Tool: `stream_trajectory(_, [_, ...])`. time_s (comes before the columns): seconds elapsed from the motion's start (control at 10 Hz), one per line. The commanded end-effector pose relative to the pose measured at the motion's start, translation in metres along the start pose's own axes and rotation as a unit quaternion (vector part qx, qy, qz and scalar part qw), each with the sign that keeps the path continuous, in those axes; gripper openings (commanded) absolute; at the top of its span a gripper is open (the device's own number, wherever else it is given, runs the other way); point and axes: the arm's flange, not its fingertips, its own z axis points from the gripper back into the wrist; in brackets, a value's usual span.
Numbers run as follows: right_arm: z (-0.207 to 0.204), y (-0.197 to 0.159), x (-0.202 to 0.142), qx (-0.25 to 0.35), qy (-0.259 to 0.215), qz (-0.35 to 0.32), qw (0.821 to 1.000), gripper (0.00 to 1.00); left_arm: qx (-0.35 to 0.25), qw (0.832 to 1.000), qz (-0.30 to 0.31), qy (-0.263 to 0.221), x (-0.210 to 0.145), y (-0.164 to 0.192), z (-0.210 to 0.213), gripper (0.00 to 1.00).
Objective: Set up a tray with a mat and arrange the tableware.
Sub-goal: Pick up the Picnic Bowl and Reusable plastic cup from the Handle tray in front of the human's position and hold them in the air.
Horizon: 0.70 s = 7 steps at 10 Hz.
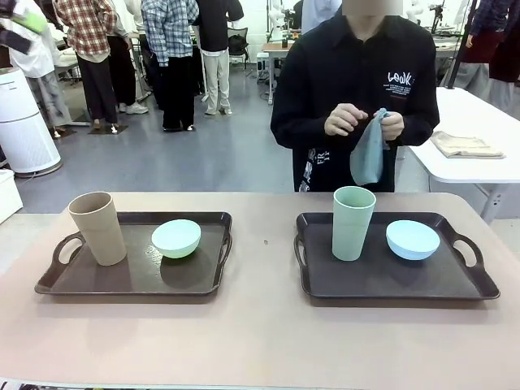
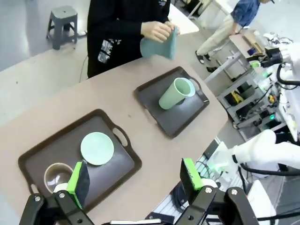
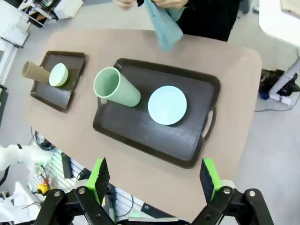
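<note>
1. Left gripper [image 2: 135, 178], right gripper [image 3: 154, 178]: wide, empty.
2. Tan tumbler [image 1: 97, 227], mint bowl [image 1: 175, 237] stand on left tray [image 1: 134, 280].
3. Pale green tumbler [image 1: 353, 222], light blue bowl [image 1: 412, 239] stand on right tray [image 1: 382, 280].
4. Person holds teal cloth [image 1: 368, 154].

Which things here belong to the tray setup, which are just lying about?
Job: left tray, right tray, tan tumbler, mint bowl, green tumbler, blue bowl, teal cloth in the person's hands, likely the mat.
Lying about: folded beige cloth on the side table, air purifier, grey stool.
</note>
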Motion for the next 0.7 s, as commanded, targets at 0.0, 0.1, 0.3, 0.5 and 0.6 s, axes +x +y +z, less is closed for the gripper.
stream_trajectory(0.0, [-0.034,0.020,0.027,-0.033,0.041,0.023,0.998,1.00,-0.014,0.992,-0.101,0.068,0.023,-0.016,-0.055,1.00])
stream_trajectory(0.1, [-0.127,0.032,0.069,-0.132,0.095,0.023,0.986,1.00,0.011,0.986,-0.155,0.056,0.047,-0.031,-0.179,1.00])
stream_trajectory(0.3, [-0.135,0.032,0.070,-0.133,0.100,0.018,0.986,1.00,0.012,0.986,-0.159,0.051,0.045,-0.033,-0.184,1.00])
stream_trajectory(0.5, [-0.173,0.032,0.081,-0.125,0.142,0.016,0.982,1.00,0.001,0.978,-0.192,0.075,0.029,-0.069,-0.260,1.00])
stream_trajectory(0.6, [-0.164,0.028,0.072,-0.036,0.137,0.013,0.990,1.00,-0.048,0.988,-0.107,0.098,0.014,-0.074,-0.260,1.00])
